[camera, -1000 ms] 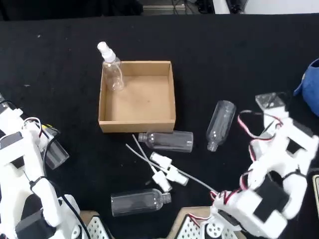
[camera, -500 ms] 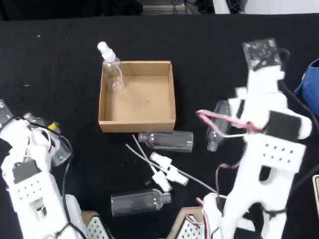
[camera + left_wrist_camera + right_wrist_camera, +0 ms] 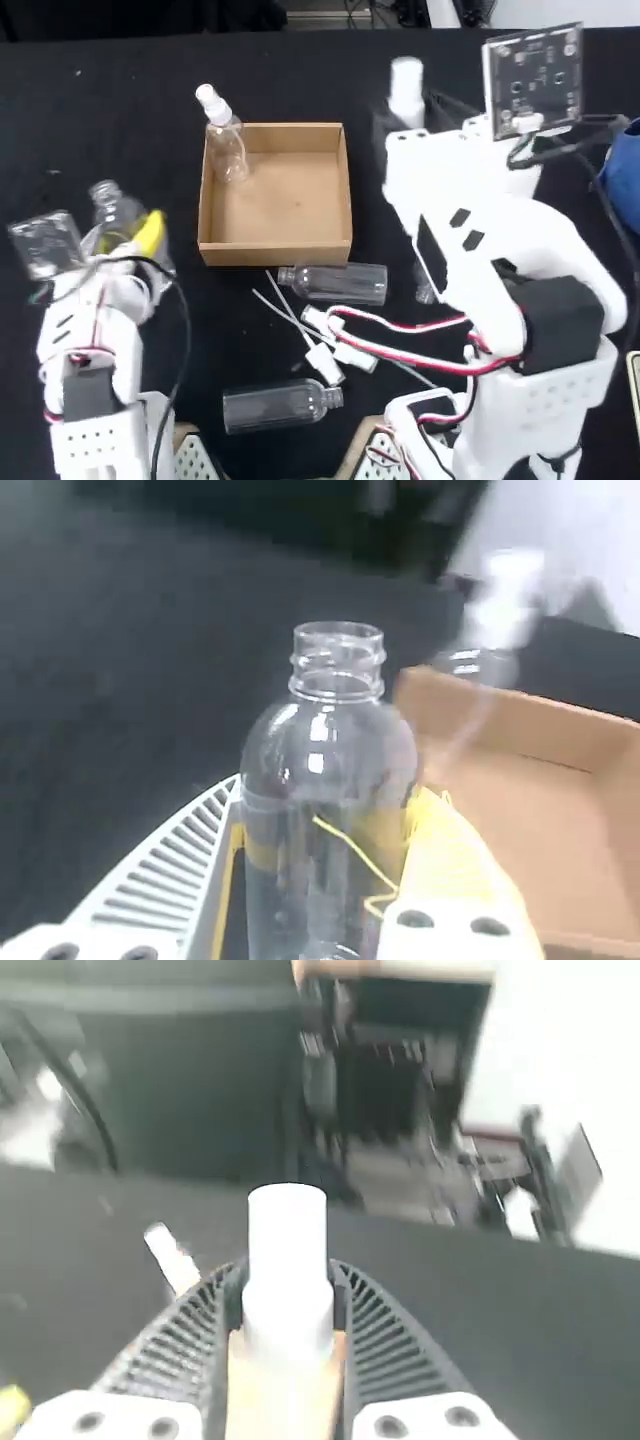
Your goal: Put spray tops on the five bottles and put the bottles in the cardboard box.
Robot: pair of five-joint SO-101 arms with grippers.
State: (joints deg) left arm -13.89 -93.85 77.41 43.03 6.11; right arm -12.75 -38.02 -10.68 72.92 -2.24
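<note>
Closer, left pincer [image 3: 332, 792] grips an uncapped bottle [image 3: 330, 730].

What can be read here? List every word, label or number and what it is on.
None can be read. The clear bottle in the left gripper bears no label, the cardboard box is plain, and any marks on the circuit board are too small to read.

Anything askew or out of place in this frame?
The capped bottle leans tilted at the cardboard box's far-left corner. An uncapped bottle lies on its side just in front of the box, a second bottle lies nearer the arms, and loose spray tops are scattered between them.
</note>
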